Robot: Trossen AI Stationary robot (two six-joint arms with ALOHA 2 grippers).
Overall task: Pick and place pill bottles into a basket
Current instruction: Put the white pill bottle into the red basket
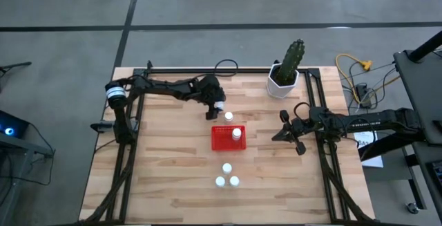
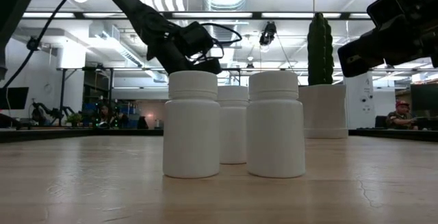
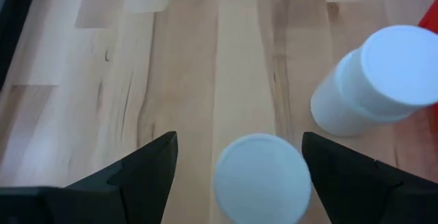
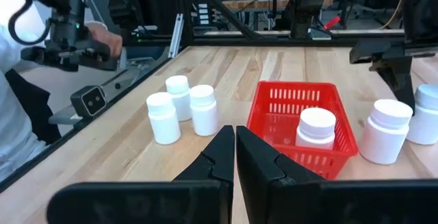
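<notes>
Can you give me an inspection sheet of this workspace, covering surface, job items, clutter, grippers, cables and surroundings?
Surface: wooden table, nothing spilled seen.
Job's things: red basket near the table's middle, one pill bottle standing in it; three bottles clustered on the near side; one bottle just outside the basket; another between the left fingers.
Clutter: potted cactus at the far edge.
Grippers: left gripper open, straddling a bottle, not closed on it; right gripper shut, empty, right of the basket.
Cables: yellow and dark cables off the table's right corner.
Surroundings: a person's hand beside the table; seated people in the room behind.
</notes>
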